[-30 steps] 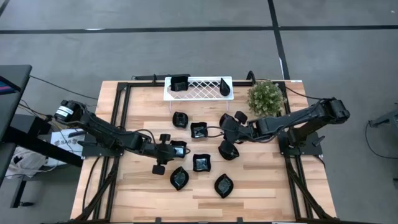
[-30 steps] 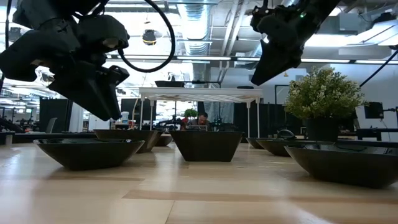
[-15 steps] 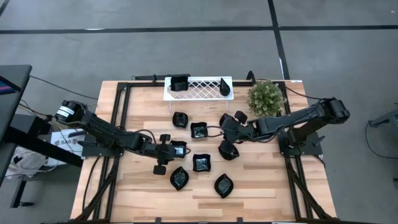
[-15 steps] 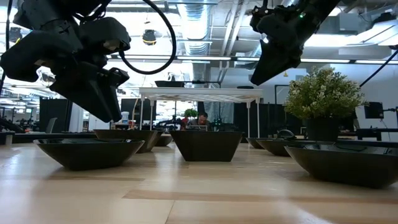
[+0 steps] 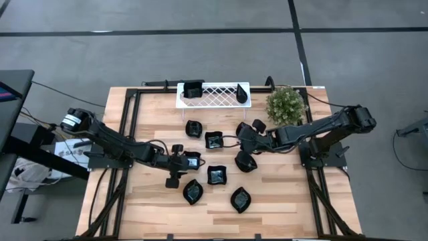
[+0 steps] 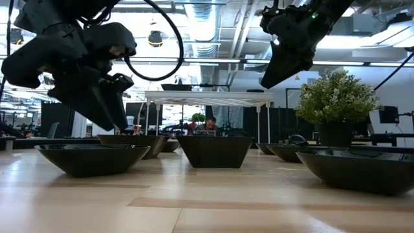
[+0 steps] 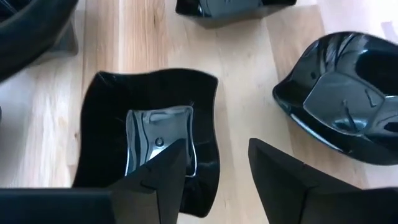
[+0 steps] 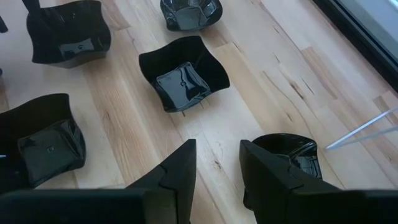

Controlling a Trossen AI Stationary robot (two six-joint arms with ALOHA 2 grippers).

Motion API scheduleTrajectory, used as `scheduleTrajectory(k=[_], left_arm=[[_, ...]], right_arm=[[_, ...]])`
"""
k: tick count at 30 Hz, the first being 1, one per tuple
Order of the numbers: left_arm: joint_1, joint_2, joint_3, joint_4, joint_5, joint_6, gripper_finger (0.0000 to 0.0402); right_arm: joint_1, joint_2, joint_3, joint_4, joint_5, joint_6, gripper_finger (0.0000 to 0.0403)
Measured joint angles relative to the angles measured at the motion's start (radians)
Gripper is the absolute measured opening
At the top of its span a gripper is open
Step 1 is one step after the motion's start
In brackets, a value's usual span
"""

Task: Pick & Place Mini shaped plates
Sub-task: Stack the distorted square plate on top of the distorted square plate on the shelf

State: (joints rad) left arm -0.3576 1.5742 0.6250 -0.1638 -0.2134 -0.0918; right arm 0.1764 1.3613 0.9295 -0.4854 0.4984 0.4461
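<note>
A grey floor surrounds the wooden tabletop (image 5: 147, 201), which stands in an open workshop with ducts and strip lights overhead. At the middle of the tabletop's far edge sits a white lattice tray (image 5: 214, 94) with two black dishes already on it, one at each end, and a small potted plant (image 5: 285, 104) stands near the far right corner.

From the left edge the left arm reaches to mid-tabletop. Its left tool (image 7: 214, 171) is released, fingers spread, and hangs low over a square plate (image 7: 149, 134). The coming grasp turns on this relation: in the left wrist view one finger lies over the plate's well while the other sits outside its near rim, over bare wood, so the rim wall lies between the fingers. A straight descent would likely straddle that wall; closing would then pinch it. The low view suggests the fingertips are just above rim height, though contact cannot be told.

Further right, the other mini shaped plates (image 5: 215, 175) are scattered across the middle and near part of the tabletop, close together but mostly apart.

The right arm comes in from the right edge. Its right tool (image 8: 217, 165) is also released, empty, held higher over bare wood, with a rounded plate (image 8: 287, 155) just beside one finger and a square one (image 8: 183, 81) ahead. The left arm is clearly nearer to its target.
</note>
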Motion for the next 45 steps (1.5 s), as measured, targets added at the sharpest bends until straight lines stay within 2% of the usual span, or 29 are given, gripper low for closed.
scheduleTrajectory(k=[32,39,45], left_arm=[[0.021,0.031,0.000,-0.003,-0.015,-0.025,0.0167],[0.013,0.097,0.000,0.009,0.006,-0.025,0.0167],[0.013,0.106,0.000,0.012,0.005,-0.026,0.0167]], right_arm=[[0.000,0.000,0.000,0.027,-0.001,0.027,0.0118],[0.001,0.000,0.000,0.031,-0.003,0.027,0.0118],[0.008,0.000,0.000,0.034,-0.003,0.027,0.0118]])
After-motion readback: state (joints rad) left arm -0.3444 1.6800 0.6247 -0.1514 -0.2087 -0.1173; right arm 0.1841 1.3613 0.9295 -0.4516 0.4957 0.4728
